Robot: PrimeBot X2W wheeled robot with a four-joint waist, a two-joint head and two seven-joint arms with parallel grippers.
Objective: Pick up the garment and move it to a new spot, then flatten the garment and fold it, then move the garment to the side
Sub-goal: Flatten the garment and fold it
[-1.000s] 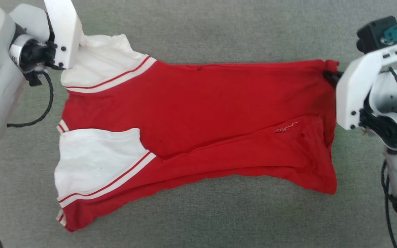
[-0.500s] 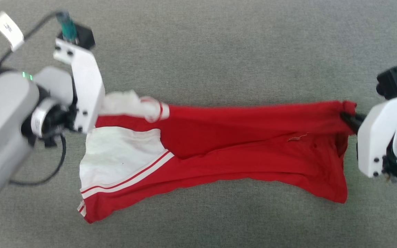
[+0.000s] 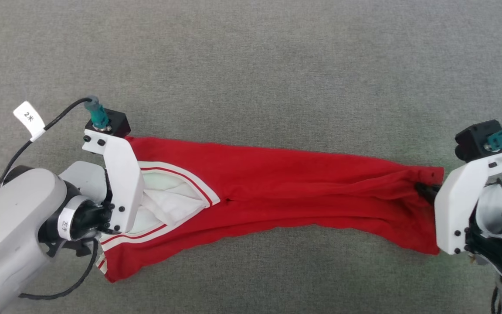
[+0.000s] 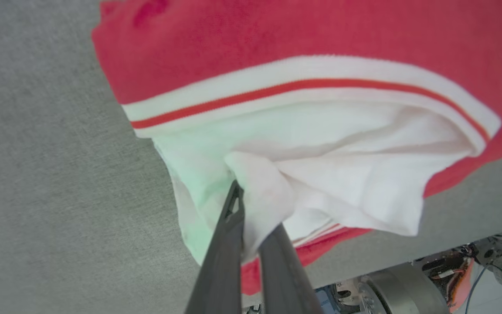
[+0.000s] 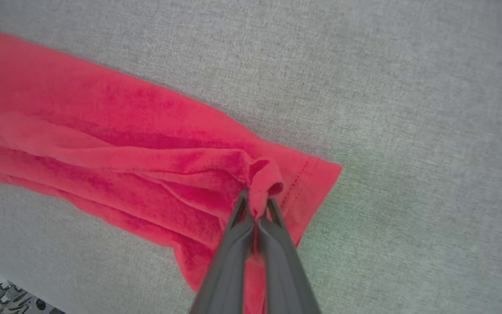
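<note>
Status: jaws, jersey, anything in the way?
Left gripper: jaws shut on jersey, white sleeve end. Right gripper: jaws shut on red hem corner. Cloth stretched between them, doubled lengthwise. No obstruction seen on grey surface.

The garment (image 3: 303, 187) spans left claw (image 4: 253, 209) to right claw (image 5: 256, 207), apparently on surface (image 3: 251, 65).

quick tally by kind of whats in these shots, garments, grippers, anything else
Garments: 1, the red jersey with white red-striped sleeves
Grippers: 2, the left gripper and the right gripper, each with jaws shut on the jersey
Tags: 1, the white paper tag on the left arm's black cable
Total: 4
</note>
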